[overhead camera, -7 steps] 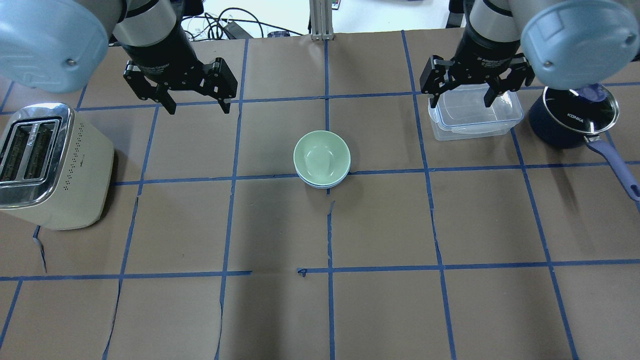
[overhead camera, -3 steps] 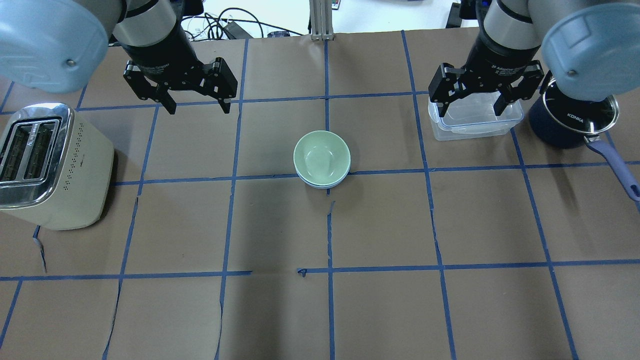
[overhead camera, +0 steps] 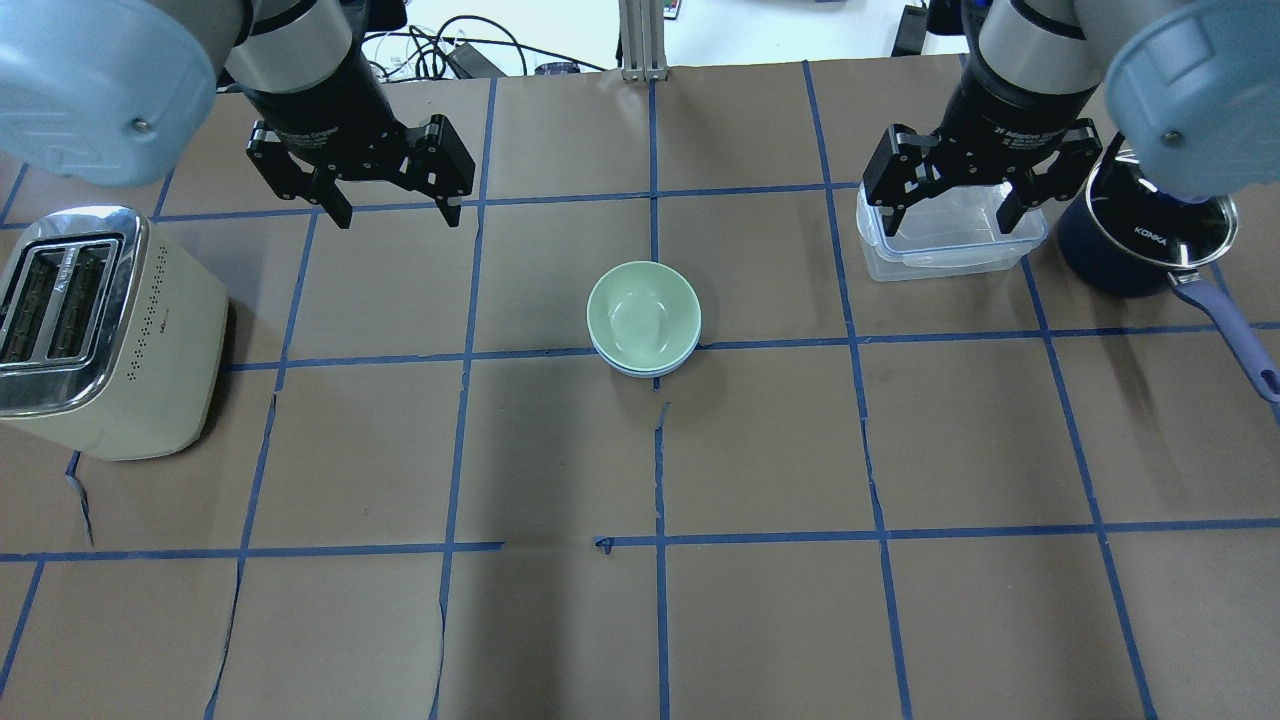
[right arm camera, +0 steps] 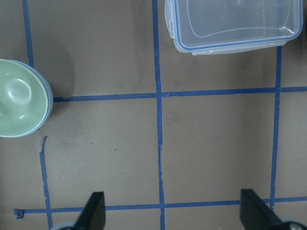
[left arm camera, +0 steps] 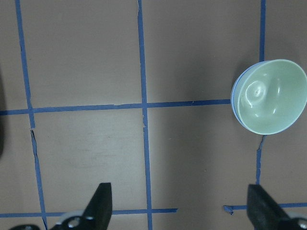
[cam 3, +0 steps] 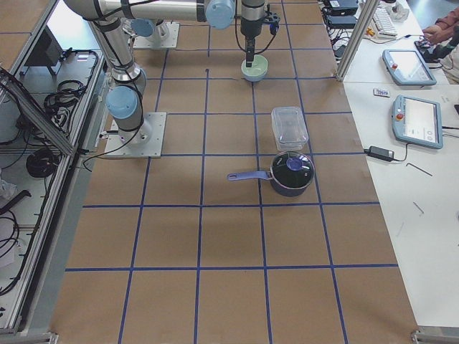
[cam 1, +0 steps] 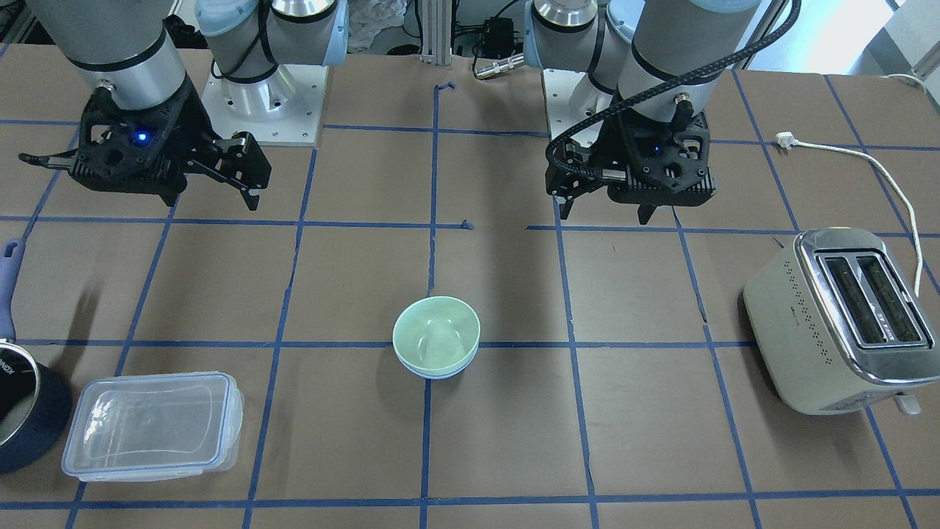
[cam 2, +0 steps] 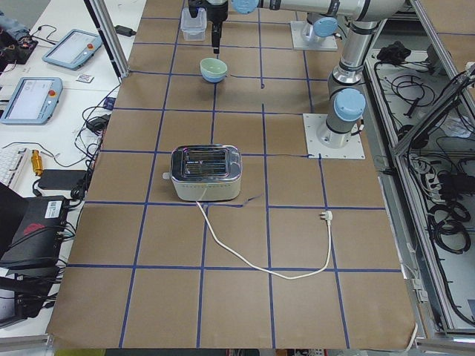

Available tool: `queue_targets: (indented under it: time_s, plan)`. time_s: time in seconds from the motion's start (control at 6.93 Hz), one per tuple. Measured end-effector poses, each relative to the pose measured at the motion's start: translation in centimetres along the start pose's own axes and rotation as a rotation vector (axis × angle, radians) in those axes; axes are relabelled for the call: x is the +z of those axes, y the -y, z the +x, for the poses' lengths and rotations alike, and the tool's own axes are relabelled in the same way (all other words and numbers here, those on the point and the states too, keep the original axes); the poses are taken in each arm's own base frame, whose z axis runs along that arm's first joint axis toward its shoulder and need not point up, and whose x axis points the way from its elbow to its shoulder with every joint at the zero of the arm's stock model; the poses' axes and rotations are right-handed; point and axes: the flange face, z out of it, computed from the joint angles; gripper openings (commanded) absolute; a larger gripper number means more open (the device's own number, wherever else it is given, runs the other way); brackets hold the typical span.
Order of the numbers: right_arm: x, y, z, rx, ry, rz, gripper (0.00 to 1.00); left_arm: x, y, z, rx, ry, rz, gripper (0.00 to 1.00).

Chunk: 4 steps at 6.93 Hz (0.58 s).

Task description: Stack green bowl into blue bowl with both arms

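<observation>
The pale green bowl (overhead camera: 643, 318) sits nested inside the pale blue bowl (overhead camera: 640, 371) at the table's middle; only the blue rim shows under it. Both show in the front view, green bowl (cam 1: 436, 334) over blue bowl (cam 1: 433, 374), and in the wrist views, green bowl (left arm camera: 271, 96) and blue bowl. My left gripper (overhead camera: 398, 215) hangs open and empty, well back and to the left of the bowls. My right gripper (overhead camera: 950, 222) hangs open and empty, back and to the right, above a clear container.
A cream toaster (overhead camera: 100, 330) stands at the left edge. A clear lidded container (overhead camera: 940, 258) and a dark navy saucepan (overhead camera: 1140, 250) with a glass lid and blue handle stand at the back right. Brown paper with blue tape lines covers the table.
My right gripper has moved further right, away from the bowls, still open. My left arm and the stacked bowls have not moved.
</observation>
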Motion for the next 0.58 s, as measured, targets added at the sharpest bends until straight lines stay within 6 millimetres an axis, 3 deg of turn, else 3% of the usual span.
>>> queue_targets:
  time_s: [0.58]
  plan:
    - [-0.64, -0.54, -0.10, -0.002, -0.002, -0.001, 1.00, 0.04, 0.00, -0.04, 0.000, 0.000, -0.002, 1.00]
